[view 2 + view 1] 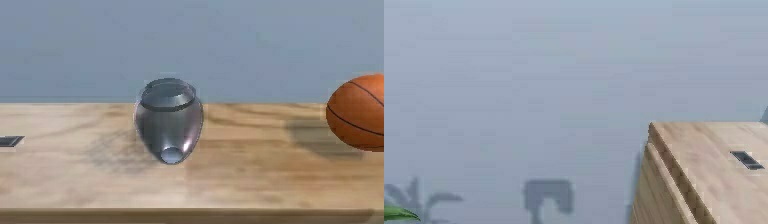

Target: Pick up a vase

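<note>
One vase [168,122] shows, arm side view (forward view: leaf [396,213]).

no legible text, labels or numbers anywhere

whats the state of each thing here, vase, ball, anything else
vase: upright, mouth up, nothing visible inside, on the wooden top
basketball: resting on the same top, apart from the vase
small dark flat thing: lying flat on the top
green leaf: tip at the forward view's bottom left
</note>
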